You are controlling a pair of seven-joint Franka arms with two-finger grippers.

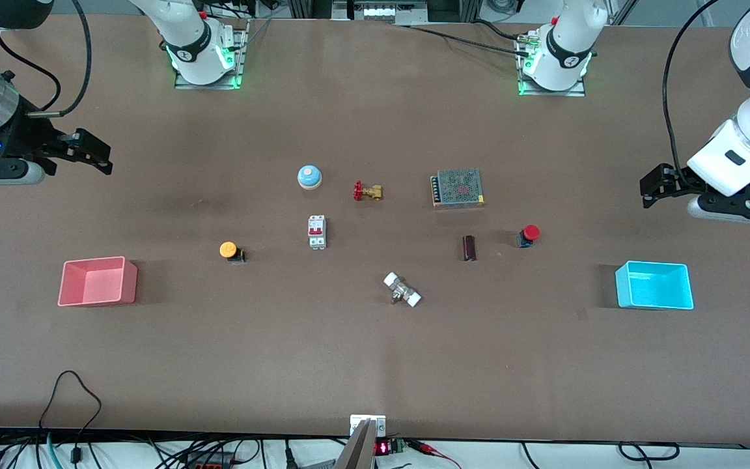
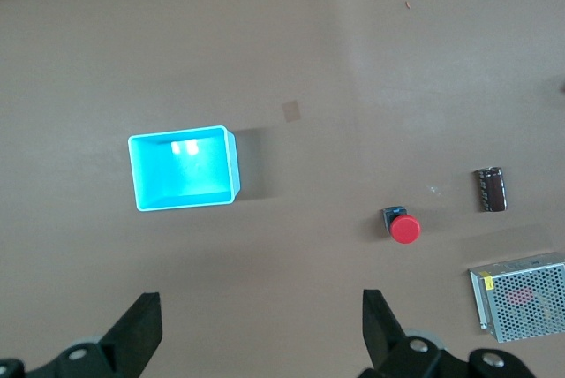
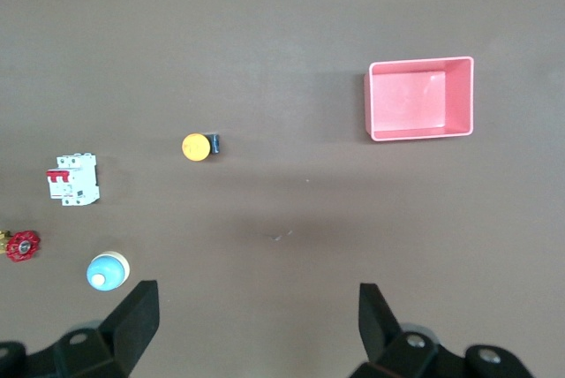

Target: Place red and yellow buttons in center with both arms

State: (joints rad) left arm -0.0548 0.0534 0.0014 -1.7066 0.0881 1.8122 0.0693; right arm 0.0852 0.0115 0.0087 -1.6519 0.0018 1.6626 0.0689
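Note:
The red button (image 1: 530,234) stands on the brown tabletop toward the left arm's end; it also shows in the left wrist view (image 2: 404,228). The yellow button (image 1: 230,251) lies toward the right arm's end and shows in the right wrist view (image 3: 197,147). The table's center (image 1: 388,244) holds several parts between them. My left gripper (image 1: 650,187) (image 2: 262,307) is open and empty, up over the table's left-arm end. My right gripper (image 1: 103,155) (image 3: 259,303) is open and empty, up over the right-arm end.
A cyan bin (image 1: 619,286) sits near the red button and a pink bin (image 1: 62,286) near the yellow one. Around the middle are a pale blue dome (image 1: 309,176), a brass valve (image 1: 368,191), a mesh-topped box (image 1: 458,187), a white breaker (image 1: 317,232), a dark block (image 1: 469,248) and a white-capped fitting (image 1: 402,290).

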